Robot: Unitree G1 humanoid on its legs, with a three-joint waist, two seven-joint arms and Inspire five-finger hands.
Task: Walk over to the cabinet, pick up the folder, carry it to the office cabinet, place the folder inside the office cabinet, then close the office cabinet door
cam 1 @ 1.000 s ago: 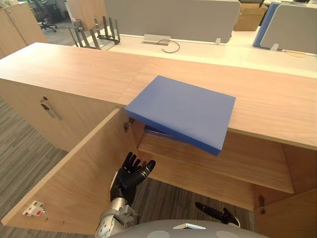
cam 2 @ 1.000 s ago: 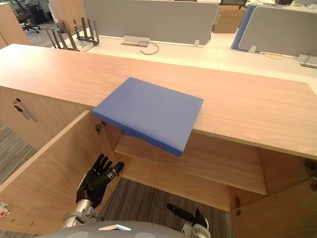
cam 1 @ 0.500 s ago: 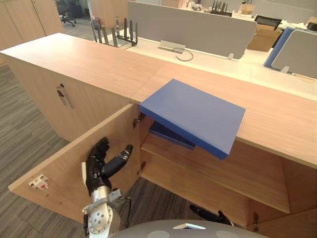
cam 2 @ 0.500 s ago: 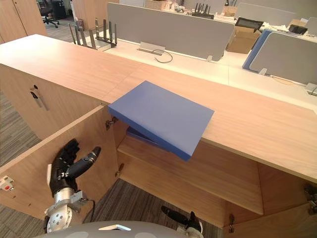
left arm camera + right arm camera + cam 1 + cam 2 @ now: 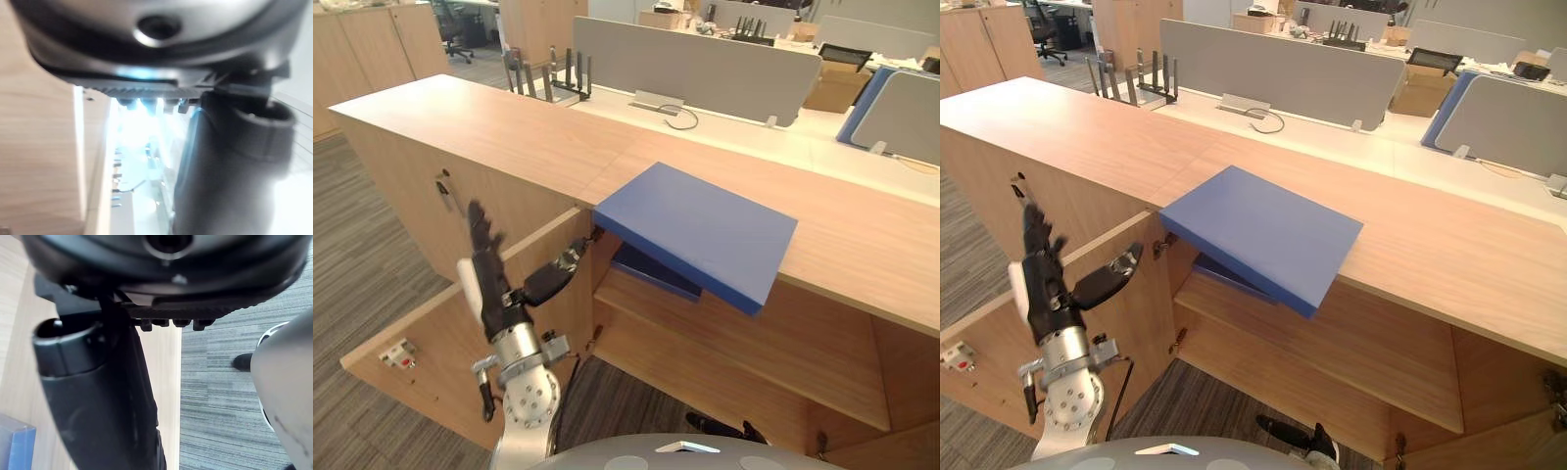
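The left hand (image 5: 492,294) is lifting up higher than a moment ago, fingers straight and spread, beside the open cabinet door (image 5: 426,338). The blue folder (image 5: 700,230) is lying on the cabinet top (image 5: 509,127), sticking out over its edge. The right hand (image 5: 1285,432) is hanging low, and I cannot tell how it is held.

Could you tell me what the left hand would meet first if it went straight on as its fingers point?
Likely nothing: the left hand points upward in front of the open door, so the way looks free, though depth is unclear.
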